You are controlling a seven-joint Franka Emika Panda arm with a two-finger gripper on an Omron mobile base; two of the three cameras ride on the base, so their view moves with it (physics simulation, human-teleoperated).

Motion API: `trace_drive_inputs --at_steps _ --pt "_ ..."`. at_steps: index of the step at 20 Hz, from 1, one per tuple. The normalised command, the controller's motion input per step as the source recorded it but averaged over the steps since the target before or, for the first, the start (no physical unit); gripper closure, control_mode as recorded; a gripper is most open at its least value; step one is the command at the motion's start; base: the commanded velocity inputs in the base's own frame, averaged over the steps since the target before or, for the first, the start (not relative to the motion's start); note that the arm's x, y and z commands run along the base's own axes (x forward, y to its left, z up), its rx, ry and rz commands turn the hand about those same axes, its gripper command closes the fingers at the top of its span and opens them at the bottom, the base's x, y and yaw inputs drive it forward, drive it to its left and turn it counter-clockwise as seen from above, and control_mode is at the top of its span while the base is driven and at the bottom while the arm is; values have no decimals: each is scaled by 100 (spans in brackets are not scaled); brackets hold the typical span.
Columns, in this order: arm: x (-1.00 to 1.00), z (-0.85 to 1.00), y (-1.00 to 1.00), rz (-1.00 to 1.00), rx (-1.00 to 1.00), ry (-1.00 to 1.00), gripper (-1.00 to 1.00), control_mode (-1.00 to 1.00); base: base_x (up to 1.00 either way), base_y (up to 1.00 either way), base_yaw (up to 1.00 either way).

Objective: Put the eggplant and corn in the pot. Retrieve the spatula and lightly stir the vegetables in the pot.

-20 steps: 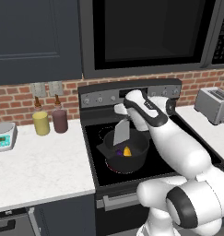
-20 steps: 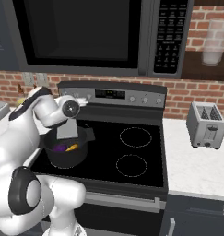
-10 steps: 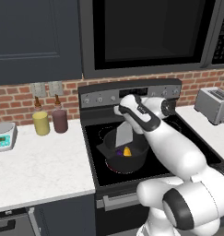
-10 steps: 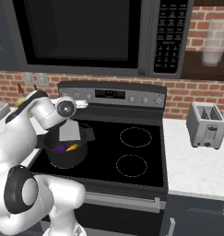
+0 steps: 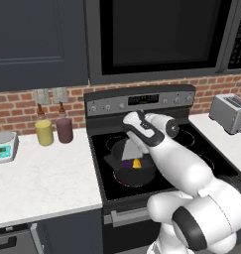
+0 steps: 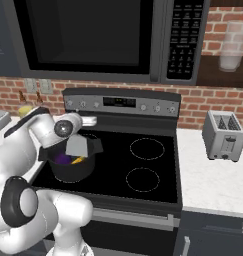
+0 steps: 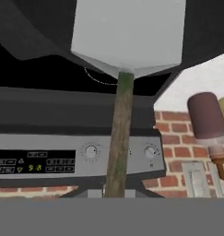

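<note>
- Left base view: my claw (image 5: pixel 137 130) sits closed tight on the spatula's handle, hand up over the stove (image 5: pixel 107 178), just in front of the control panel. Spatula (image 5: pixel 134 144) hangs down w/ its grey blade slanting into the pot (image 5: pixel 134 173) on the front-left burner. Eggplant (image 5: pixel 127 164) (purple) and corn (image 5: pixel 137 163) (yellow-orange) lie side by side in the pot, right under the blade edge. Both veg in, so I judge I'm at the stir step.
- Left base view, risks: blade is wide vs the pot mouth. A big sweep could catch the rim or a side handle and shove the pot off its ring. Pushing too deep could flick the corn out.
- Right base view: claw (image 6: pixel 85 121) at left, wrist bent, blade of the spatula (image 6: pixel 77 146) tipped over the pot (image 6: pixel 70 170). Eggplant (image 6: pixel 63 159) and corn (image 6: pixel 78 160) both below and slightly ahead of my hand, close under the blade; can't tell if it touches them. Yellow jar (image 6: pixel 25 109) near, behind my arm. An elbow swing could knock it.
- Hand view: looking along the handle of the spatula (image 7: pixel 120 133), greenish-brown shaft running from between my fingers out to the pale blade at the top. Fingertips themselves hidden at the bottom edge. Maroon jar (image 7: pixel 206 117) at right, oven knobs behind. Grip is far from the blade, so a slip or twist in the claw would swing it wide. Light, small strokes needed imo.
</note>
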Motion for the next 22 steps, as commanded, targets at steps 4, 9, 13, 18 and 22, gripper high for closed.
trace_drive_inputs --at_steps 4,9,13,18,22 --pt "0 -27 6 -22 0 0 100 -100 0 0 0" --pt "0 -24 3 -23 3 0 100 -100 0 0 0" --pt "-11 -7 9 -27 0 0 100 -100 0 0 0" --pt "-45 14 15 -29 4 1 100 -100 0 0 0" --pt "-47 40 18 -29 5 4 100 -100 0 0 0"
